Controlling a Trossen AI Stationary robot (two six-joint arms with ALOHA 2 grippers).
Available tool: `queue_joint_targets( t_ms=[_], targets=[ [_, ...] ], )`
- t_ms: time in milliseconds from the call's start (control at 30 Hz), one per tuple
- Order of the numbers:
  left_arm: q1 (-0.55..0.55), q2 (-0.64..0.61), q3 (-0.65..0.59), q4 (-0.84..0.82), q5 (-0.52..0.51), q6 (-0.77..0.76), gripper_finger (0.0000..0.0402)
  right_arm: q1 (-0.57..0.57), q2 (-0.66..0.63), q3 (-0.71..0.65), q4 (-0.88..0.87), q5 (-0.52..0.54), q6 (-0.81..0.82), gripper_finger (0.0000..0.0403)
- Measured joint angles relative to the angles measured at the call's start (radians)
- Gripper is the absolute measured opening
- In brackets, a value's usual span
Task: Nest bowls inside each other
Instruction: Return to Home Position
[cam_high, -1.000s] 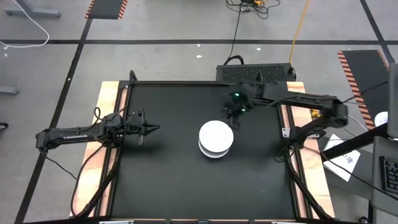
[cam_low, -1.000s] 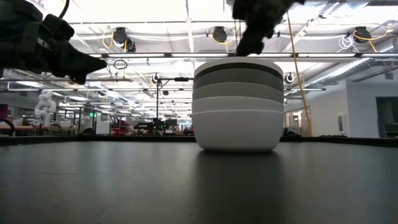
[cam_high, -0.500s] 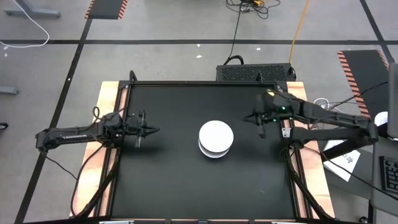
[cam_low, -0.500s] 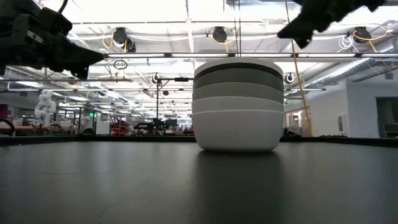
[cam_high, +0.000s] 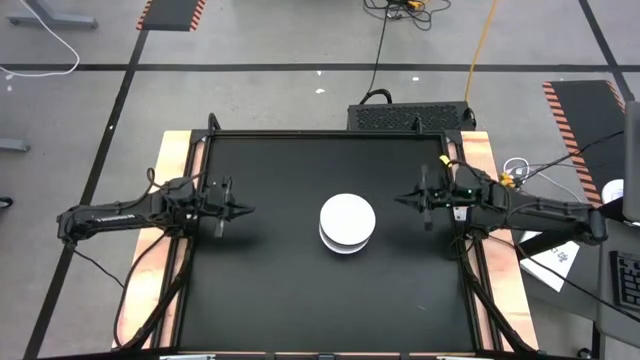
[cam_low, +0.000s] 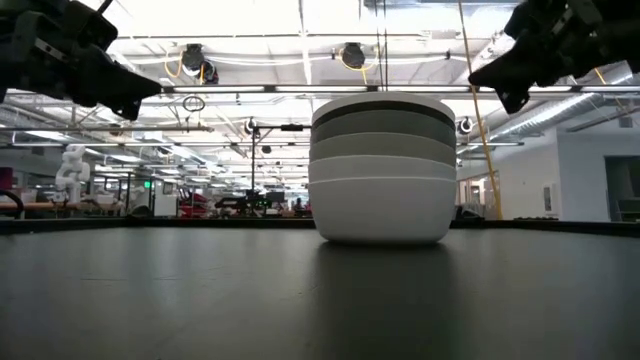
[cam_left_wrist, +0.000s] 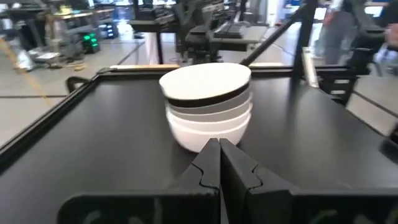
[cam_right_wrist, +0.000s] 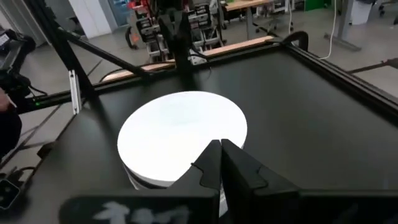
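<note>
Qty check. Bowls (cam_high: 347, 224): 6 total, in 1 nested stack. Low view, top to btm: 1 white top bowl (cam_low: 382, 97), 1 black bowl (cam_low: 382, 105), 1 dark grey bowl (cam_low: 382, 122), 1 light grey bowl (cam_low: 382, 146), 1 white 5th bowl (cam_low: 382, 167), 1 white btm bowl (cam_low: 382, 210). By colour: 3 white, 2 grey, 1 blk. Arms: 2, i.e. left arm (cam_high: 110, 215), right arm (cam_high: 550, 210). Grippers: 2, 1 per arm, i.e. left gripper (cam_high: 243, 209), right gripper (cam_high: 402, 199); 2 fingers ea. Table (cam_high: 250, 300): 1.

Grey concrete floor (cam_high: 250, 40) with black tape lines (cam_high: 300, 67), hazard-striped mats (cam_high: 170, 12), bright ceiling lights (cam_low: 200, 15)
</note>
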Motion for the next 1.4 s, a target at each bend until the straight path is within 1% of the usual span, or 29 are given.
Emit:
queue_joint_targets(
  t_ms=[133,200,300,400,533,633,767,933,1100,1167,1300,1400],
  targets=[
    [-0.001,0.000,0.002,0.003,0.054,0.009,0.0001,0.000,-0.010,-0.044,0.040,0.000,0.000,0.0000],
    [0.000,0.000,0.001,0.032,0.054,-0.024,0.0001,0.000,-0.017,-0.071,0.083,0.000,0.004,0.0000],
    [0.000,0.000,-0.002,0.111,0.061,-0.090,0.0000,0.000,-0.028,-0.131,0.198,0.000,0.009,0.0000],
    [0.000,0.000,-0.003,0.138,0.065,-0.096,0.0000,0.000,-0.037,-0.186,0.295,-0.001,0.017,0.0000],
    [0.000,0.000,-0.004,0.146,0.065,-0.101,0.0000,0.000,-0.045,-0.226,0.339,-0.003,0.019,0.0000],
    [0.000,0.000,-0.030,0.216,0.065,-0.123,0.0000,0.000,-0.045,-0.250,0.385,-0.003,0.026,0.0000],
    [0.000,0.000,-0.082,0.299,0.062,-0.129,0.0000,0.000,-0.045,-0.252,0.398,-0.004,0.021,0.0000],
    [0.001,0.000,-0.100,0.304,0.056,-0.128,0.0000,0.000,-0.046,-0.252,0.392,-0.004,0.015,0.0000],
    [0.001,0.000,-0.101,0.288,0.036,-0.101,0.0000,0.001,-0.046,-0.252,0.379,-0.004,-0.006,0.0000],
    [0.001,0.000,-0.101,0.254,0.033,-0.090,0.0000,0.001,-0.046,-0.252,0.370,-0.005,-0.014,0.0000],
    [0.001,0.001,-0.101,0.206,-0.015,-0.079,0.0000,0.001,-0.046,-0.264,0.368,-0.005,-0.021,0.0000],
    [0.001,0.001,-0.101,0.204,-0.013,-0.068,0.0000,0.000,-0.054,-0.288,0.374,-0.004,-0.030,0.0000]
  ],
)
